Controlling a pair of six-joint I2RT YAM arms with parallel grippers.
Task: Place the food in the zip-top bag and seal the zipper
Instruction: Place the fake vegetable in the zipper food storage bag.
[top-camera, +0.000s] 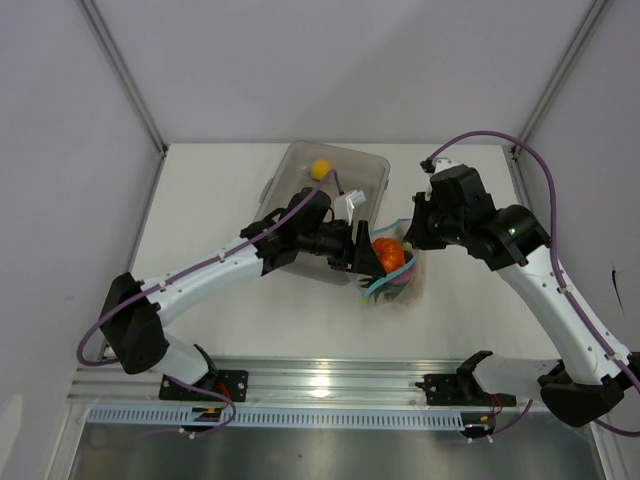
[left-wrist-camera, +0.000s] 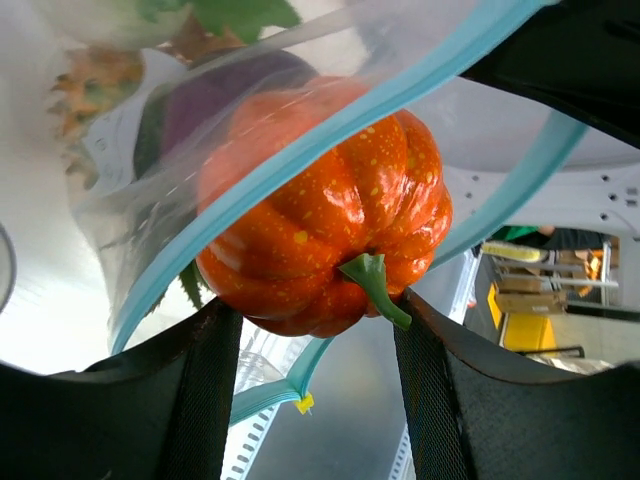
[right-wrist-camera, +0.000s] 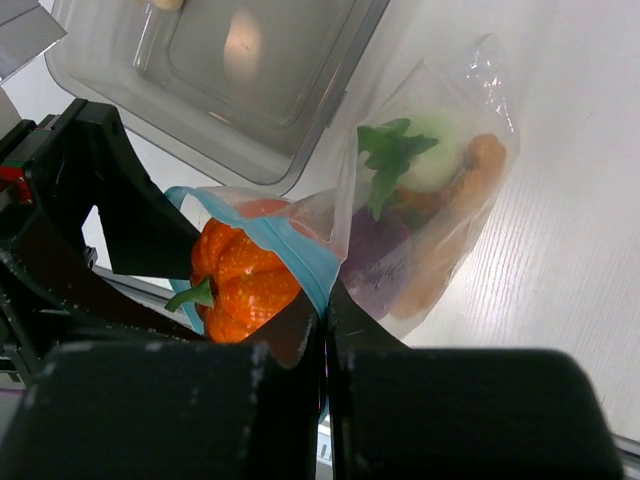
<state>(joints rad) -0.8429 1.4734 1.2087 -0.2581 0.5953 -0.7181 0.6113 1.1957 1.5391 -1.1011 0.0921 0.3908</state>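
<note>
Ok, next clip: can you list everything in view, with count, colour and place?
pumpkin: one, orange, green stem, at the bag's mouth
zip-top bag: one, clear, held up above the table, right of the tray
zipper: one, light blue, open, around the pumpkin
onion: one, purple, inside the bag
leafy sprig: one, green, inside the bag
radish: one, whitish, inside the bag
orange piece: one, orange, inside the bag
lemon: one, yellow, in the tray
tray: one, clear grey, far middle of the table
table: one, white
left gripper: one, black, closed on the pumpkin
right gripper: one, black, shut on the bag's mouth edge
</note>
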